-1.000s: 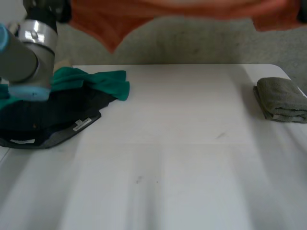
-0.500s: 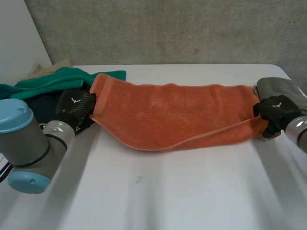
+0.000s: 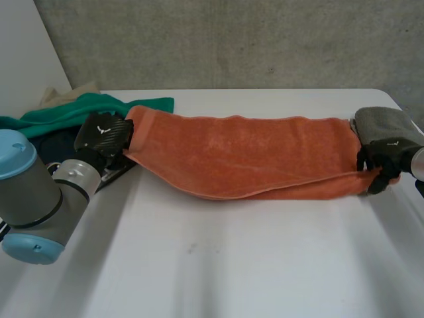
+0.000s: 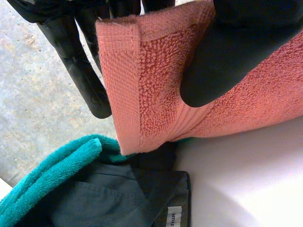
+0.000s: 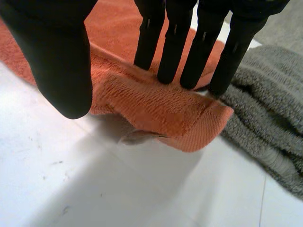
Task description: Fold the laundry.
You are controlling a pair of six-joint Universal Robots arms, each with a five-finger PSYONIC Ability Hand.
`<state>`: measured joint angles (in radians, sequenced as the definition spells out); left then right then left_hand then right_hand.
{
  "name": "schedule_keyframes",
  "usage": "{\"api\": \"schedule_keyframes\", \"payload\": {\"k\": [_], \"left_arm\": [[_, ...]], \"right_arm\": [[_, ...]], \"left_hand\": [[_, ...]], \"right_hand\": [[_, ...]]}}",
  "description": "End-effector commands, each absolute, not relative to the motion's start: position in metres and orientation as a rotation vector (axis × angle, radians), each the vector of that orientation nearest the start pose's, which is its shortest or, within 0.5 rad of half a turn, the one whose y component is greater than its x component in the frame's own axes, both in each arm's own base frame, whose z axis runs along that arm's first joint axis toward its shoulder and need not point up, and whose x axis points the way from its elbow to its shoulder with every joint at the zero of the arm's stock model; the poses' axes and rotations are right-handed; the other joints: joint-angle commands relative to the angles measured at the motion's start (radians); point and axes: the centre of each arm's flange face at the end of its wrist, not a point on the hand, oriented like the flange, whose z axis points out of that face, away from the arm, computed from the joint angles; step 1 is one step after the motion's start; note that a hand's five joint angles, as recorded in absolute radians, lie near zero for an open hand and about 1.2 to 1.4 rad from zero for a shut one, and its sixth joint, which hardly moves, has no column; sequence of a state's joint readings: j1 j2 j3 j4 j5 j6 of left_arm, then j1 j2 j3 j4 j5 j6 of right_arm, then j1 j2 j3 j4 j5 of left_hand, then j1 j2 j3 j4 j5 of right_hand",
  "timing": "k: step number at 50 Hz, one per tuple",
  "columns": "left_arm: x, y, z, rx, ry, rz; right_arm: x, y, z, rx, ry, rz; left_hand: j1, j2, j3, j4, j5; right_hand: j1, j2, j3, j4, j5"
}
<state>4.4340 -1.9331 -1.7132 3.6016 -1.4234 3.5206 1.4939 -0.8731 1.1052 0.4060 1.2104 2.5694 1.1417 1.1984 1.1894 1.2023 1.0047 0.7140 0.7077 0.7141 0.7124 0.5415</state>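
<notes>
A white worktop (image 3: 218, 265) stands before a grey concrete wall (image 3: 232, 40). Across its middle, from 9 o'clock to 3 o'clock, lies the towel (image 3: 245, 165), orange and doubled lengthwise, its near hem slanting from the middle toward the 3 o'clock end. The left robot hand (image 3: 105, 136) has the 9 o'clock end. In the left wrist view its thumb (image 4: 222, 61) presses the terry face against the fingers (image 4: 80, 71) behind, so the hemmed end is pinched and hangs over the heap below. The right robot hand (image 3: 381, 162) is at the 3 o'clock end. In the right wrist view its straight fingers (image 5: 175, 42) set their tips on top of the towel's corner, which lies on the worktop, while the thumb (image 5: 57, 56) is held apart from them, so this hand is spread rather than gripping. Just beside that corner, at 3 o'clock, a folded grey towel (image 3: 387, 126) sits against the orange end. At 9 to 10 o'clock is the heap: a teal cloth (image 3: 86, 106) over a dark garment (image 3: 56, 140) with a white label (image 4: 173, 217), and a bit of beige cloth (image 3: 73, 89) at the far edge.
</notes>
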Motion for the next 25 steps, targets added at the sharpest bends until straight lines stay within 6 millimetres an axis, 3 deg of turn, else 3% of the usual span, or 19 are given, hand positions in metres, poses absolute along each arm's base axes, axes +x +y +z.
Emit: {"api": "schedule_keyframes", "payload": {"k": [1,3,4,8,14,18,25], "left_arm": [[-0.237,-0.307,0.187,0.889,2.120,-2.192],[-0.237,-0.307,0.188,0.886,2.118,-2.193],[-0.236,-0.307,0.188,0.885,2.115,-2.193],[-0.234,-0.307,0.199,0.872,2.085,-2.219],[-0.235,-0.304,0.205,0.871,2.067,-2.240],[-0.236,-0.303,0.206,0.876,2.064,-2.245],[-0.237,-0.302,0.204,0.880,2.071,-2.242]], "right_arm": [[0.132,-0.395,0.162,-0.929,2.652,-1.444],[0.131,-0.396,0.165,-0.931,2.661,-1.461],[0.130,-0.399,0.174,-0.917,2.653,-1.502],[0.131,-0.400,0.211,-0.891,2.603,-1.643],[0.132,-0.394,0.227,-0.884,2.583,-1.636],[0.134,-0.392,0.219,-0.888,2.587,-1.568],[0.133,-0.402,0.184,-0.870,2.638,-1.452]], "left_hand": [[0.255,0.198,0.207,0.194,0.217],[0.255,0.198,0.207,0.194,0.217],[0.255,0.198,0.207,0.194,0.217],[0.255,0.198,0.207,0.194,0.217],[0.255,0.198,0.207,0.194,0.217],[0.255,0.198,0.207,0.194,0.217],[0.255,0.198,0.207,0.194,0.217]], "right_hand": [[-0.078,-0.072,-0.078,-0.077,-0.080],[-0.515,-0.509,-0.516,-0.514,-0.518],[-0.540,-0.533,-0.540,-0.538,-0.542],[-0.471,-0.464,-0.471,-0.469,-0.473],[-0.383,-0.376,-0.383,-0.381,-0.385],[-0.312,-0.306,-0.312,-0.310,-0.314],[-0.277,-0.271,-0.277,-0.275,-0.279]]}}
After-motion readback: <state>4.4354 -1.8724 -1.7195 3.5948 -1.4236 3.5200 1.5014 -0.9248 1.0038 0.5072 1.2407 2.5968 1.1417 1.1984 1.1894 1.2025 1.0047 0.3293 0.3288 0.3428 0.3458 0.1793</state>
